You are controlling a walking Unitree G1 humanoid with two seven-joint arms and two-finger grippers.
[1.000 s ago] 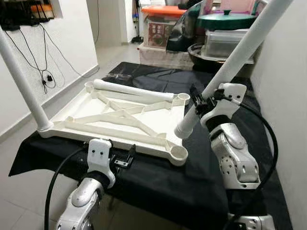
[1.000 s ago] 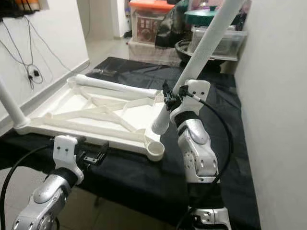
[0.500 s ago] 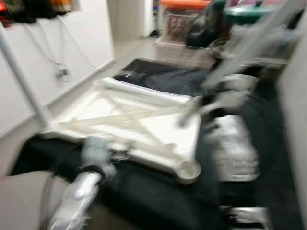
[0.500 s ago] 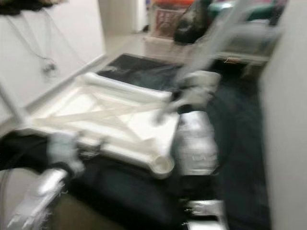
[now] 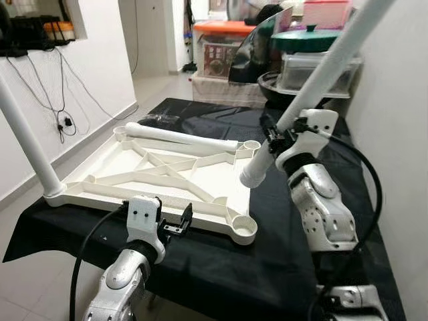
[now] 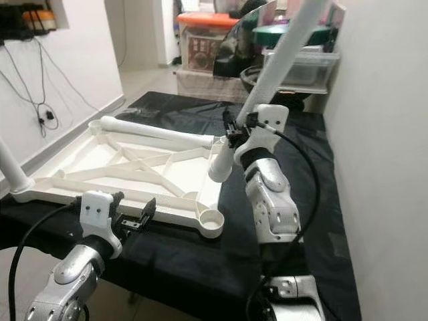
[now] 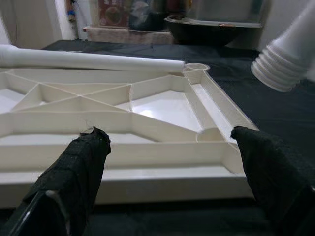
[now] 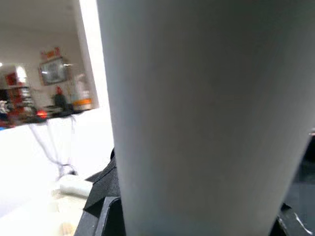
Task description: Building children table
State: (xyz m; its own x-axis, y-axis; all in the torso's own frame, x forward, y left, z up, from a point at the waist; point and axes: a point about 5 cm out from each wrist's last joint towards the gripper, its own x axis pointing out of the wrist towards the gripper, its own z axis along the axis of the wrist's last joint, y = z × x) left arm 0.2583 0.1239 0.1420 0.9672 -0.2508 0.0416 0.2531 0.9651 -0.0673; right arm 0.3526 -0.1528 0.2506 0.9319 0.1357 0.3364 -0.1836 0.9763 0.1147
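The white plastic child's tabletop (image 5: 167, 177) lies upside down on a counter covered with a black cloth (image 5: 281, 261), its ribbed underside with crossing braces facing up. A round socket stands at each corner; the near right socket (image 5: 245, 229) is empty, and so is the far right socket (image 5: 251, 144). One white plastic leg tube (image 5: 23, 137) stands upright in the near left corner socket. A second white leg tube (image 5: 182, 137) lies flat along the far edge of the tabletop.

A third long white leg tube (image 5: 314, 87) is held by the right end effector (image 5: 274, 142), whose black fingers are closed around it near its lower end. The tube slants up and away to the right, and its ribbed tip (image 5: 253, 175) hangs just above the tabletop's right edge, between the two empty sockets, not seated in either. In the right wrist view the tube (image 8: 197, 118) sits directly in front of the lens.

The left end effector (image 5: 175, 224) hovers at the near edge of the tabletop with its two black fingers spread apart and nothing between them; in the left wrist view the fingers (image 7: 81, 167) frame the near rim of the tabletop (image 7: 147, 162).

Beyond the counter stand stacked clear plastic storage boxes (image 5: 221, 57), one with an orange lid, and a green round lid (image 5: 314, 39). Black cables (image 5: 60, 100) hang down the white wall on the left.
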